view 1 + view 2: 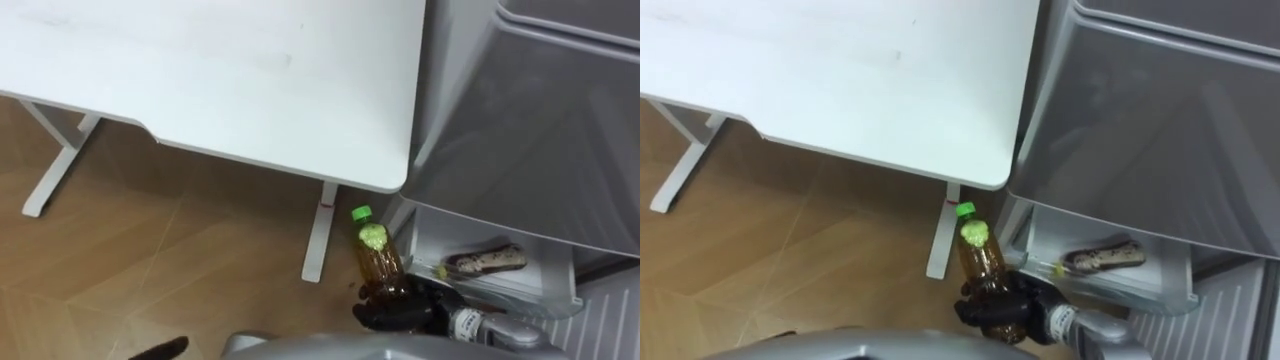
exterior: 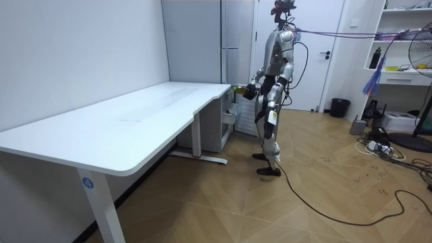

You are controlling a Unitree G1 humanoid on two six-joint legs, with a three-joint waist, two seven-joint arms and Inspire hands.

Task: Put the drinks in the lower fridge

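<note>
Robot stands between desk (image 1: 250,80) corner and fridge (image 1: 520,140). Right hand (image 1: 400,308) wrapped tight round lower body of green-capped drink bottle (image 1: 380,258), kept upright, just beside open lower fridge compartment (image 1: 500,288), likely ready for placing inside beside packet (image 1: 487,261).

I see my black right hand (image 1: 400,308) on a green-capped amber bottle (image 1: 380,262); white table (image 1: 250,80) up-left of it, grey fridge (image 1: 530,130) right, brown herringbone floor (image 1: 150,260) left.
</note>
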